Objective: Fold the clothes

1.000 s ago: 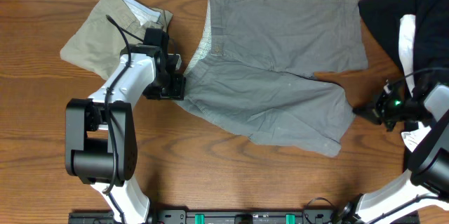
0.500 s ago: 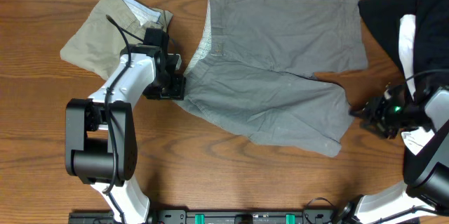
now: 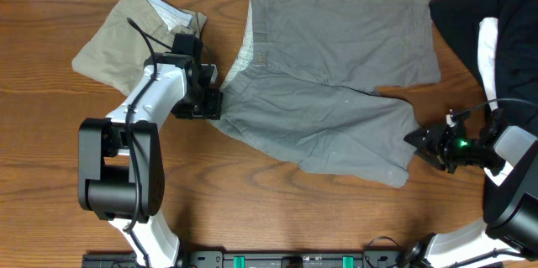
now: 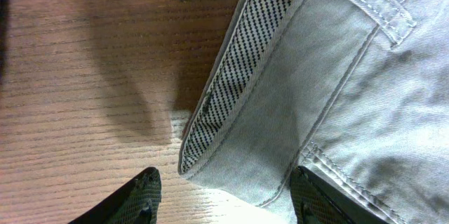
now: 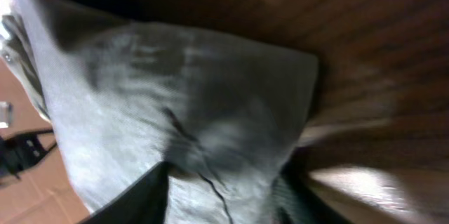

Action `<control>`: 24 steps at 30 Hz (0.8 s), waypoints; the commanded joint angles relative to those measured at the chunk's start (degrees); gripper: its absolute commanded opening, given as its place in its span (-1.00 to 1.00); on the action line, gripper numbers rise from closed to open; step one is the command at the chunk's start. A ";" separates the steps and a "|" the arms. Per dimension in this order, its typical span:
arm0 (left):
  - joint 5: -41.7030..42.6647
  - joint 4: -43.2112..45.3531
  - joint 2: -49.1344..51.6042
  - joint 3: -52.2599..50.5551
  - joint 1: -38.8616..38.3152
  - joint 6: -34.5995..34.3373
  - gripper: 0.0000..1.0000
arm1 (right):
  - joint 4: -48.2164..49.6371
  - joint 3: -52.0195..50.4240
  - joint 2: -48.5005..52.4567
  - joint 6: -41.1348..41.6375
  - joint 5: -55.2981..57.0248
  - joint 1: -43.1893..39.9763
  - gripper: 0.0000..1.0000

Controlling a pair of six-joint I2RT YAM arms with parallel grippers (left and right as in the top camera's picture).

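The grey shorts (image 3: 336, 75) lie spread flat across the middle of the table, one leg beside the other. My left gripper (image 3: 212, 104) is at their waistband on the left. In the left wrist view it (image 4: 224, 203) stands open, with the checked-lined waistband corner (image 4: 238, 154) between the fingers and bare wood beside the left finger. My right gripper (image 3: 418, 140) is at the lower leg's hem on the right. In the blurred right wrist view it (image 5: 217, 199) is open with the grey cloth (image 5: 175, 90) lying between the fingers.
Folded khaki shorts (image 3: 126, 37) lie at the back left, close to my left arm. A heap of black garments (image 3: 471, 24) with a white one (image 3: 489, 41) fills the back right corner, just behind my right arm. The wooden table (image 3: 277, 209) shows in front.
My right gripper has moved left from beside the leg's hem onto it, and its jaws have come apart. The left arm and the shorts have not moved.
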 commanded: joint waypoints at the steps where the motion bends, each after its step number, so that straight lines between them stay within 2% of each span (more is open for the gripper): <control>1: -0.11 -0.09 0.04 0.44 0.28 -0.50 0.22 | 0.52 -1.31 1.38 0.48 4.44 -0.42 -0.53; 3: -0.11 -0.09 0.04 0.44 0.31 -0.50 0.22 | 0.52 -0.83 1.09 0.48 3.91 -0.50 -0.81; 5: -0.11 -0.09 0.04 0.44 0.28 -0.50 0.22 | 0.07 0.11 0.15 0.48 3.78 -0.63 -0.97; 17: -0.13 -0.07 0.04 0.44 0.28 -0.50 0.22 | -7.67 14.73 -10.88 1.31 4.72 0.59 -0.98; 21: -0.13 -0.07 0.04 0.44 0.31 -0.50 0.22 | -7.19 15.23 -10.69 1.57 8.15 2.14 -0.96; 23: -0.13 -0.07 0.04 0.44 0.31 -0.50 0.22 | -6.64 15.19 -10.43 1.57 11.54 2.80 -0.72; 24: -0.13 -0.07 0.04 0.44 0.31 -0.50 0.22 | -6.03 15.19 -10.32 1.55 12.98 3.06 -0.51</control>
